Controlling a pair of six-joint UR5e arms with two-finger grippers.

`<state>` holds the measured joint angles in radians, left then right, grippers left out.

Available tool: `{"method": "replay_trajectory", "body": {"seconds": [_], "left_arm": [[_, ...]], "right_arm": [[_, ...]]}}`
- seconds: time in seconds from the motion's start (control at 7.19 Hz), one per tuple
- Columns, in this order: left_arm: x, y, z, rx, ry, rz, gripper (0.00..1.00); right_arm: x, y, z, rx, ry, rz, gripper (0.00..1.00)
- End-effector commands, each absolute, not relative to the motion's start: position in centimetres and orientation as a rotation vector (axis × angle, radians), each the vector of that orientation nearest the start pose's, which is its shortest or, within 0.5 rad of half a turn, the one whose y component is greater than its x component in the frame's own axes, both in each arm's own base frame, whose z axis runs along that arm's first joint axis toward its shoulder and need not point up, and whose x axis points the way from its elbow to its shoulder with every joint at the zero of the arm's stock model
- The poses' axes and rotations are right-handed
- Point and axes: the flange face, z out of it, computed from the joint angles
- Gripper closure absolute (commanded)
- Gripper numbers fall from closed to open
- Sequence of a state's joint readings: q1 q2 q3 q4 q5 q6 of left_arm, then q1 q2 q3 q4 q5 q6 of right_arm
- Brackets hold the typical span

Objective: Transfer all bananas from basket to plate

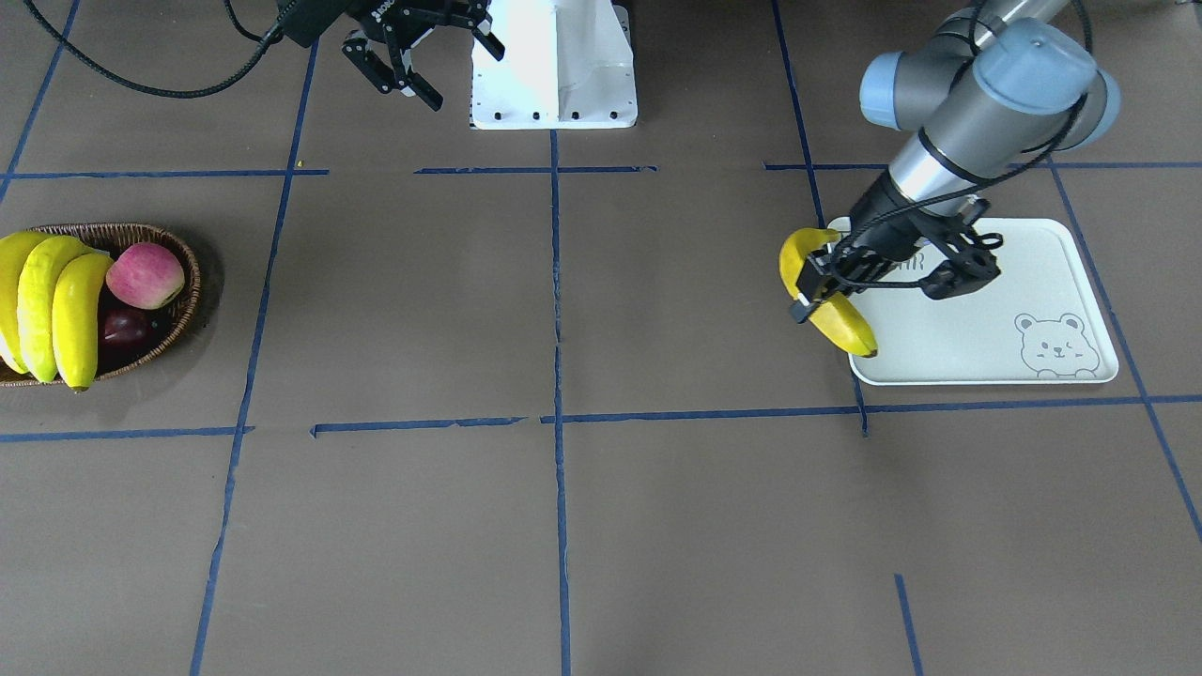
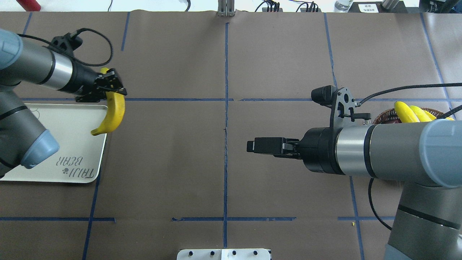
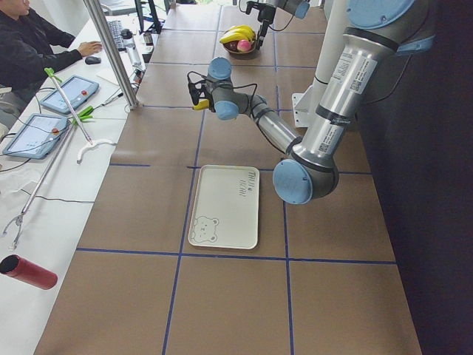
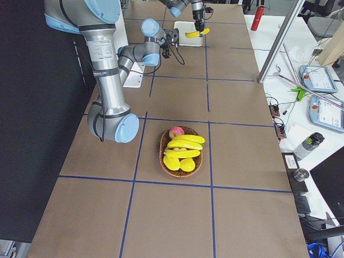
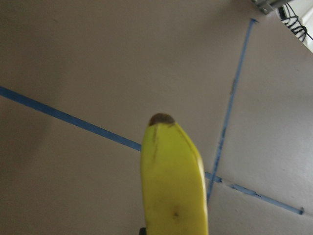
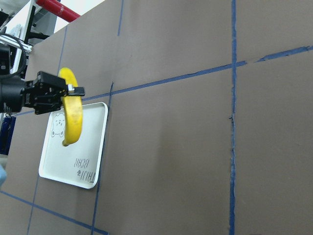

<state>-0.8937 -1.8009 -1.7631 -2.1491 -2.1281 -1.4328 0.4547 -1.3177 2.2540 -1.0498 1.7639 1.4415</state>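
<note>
My left gripper [image 1: 815,282] is shut on a deep yellow banana [image 1: 842,326] and holds it in the air over the edge of the white bear plate [image 1: 986,310]. In the overhead view the banana [image 2: 114,115] hangs down from the gripper [image 2: 112,86], with its lower tip above the plate's [image 2: 72,144] corner. Three more bananas [image 1: 56,310] lie in the wicker basket [image 1: 185,272] at the other end of the table. My right gripper [image 1: 446,56] is open and empty above mid-table, near the robot's base, far from the basket [image 2: 384,117].
A pink-red apple [image 1: 146,274] and a dark red fruit [image 1: 127,329] share the basket. The white robot base [image 1: 554,66] stands at the table's rear middle. A person, tablets and a red bottle [image 3: 29,272] are on the side bench beyond the table.
</note>
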Motion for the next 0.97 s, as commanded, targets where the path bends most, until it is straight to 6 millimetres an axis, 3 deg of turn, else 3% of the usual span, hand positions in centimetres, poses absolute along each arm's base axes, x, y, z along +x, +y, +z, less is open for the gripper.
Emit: {"method": "replay_trajectory", "body": {"seconds": [0.0, 0.14, 0.28, 0.56, 0.84], "left_arm": [[23.9, -47.4, 49.9, 0.037, 0.928, -0.342, 1.00], [21.5, -46.7, 53.0, 0.014, 0.885, -0.387, 1.00], [20.4, -45.9, 55.1, -0.007, 0.854, -0.411, 1.00], [20.1, -45.9, 59.0, -0.023, 0.799, -0.382, 1.00], [17.5, -46.9, 62.5, 0.014, 0.741, -0.343, 1.00]], "right_arm": [[-35.0, -30.9, 19.3, 0.267, -1.375, 0.158, 0.00], [-34.9, -31.6, 20.2, 0.276, -1.351, 0.178, 0.00], [-34.4, -32.3, 21.3, 0.283, -1.326, 0.199, 0.00], [-34.1, -32.5, 21.6, 0.286, -1.319, 0.207, 0.00], [-34.1, -32.5, 21.5, 0.288, -1.321, 0.208, 0.00]]}}
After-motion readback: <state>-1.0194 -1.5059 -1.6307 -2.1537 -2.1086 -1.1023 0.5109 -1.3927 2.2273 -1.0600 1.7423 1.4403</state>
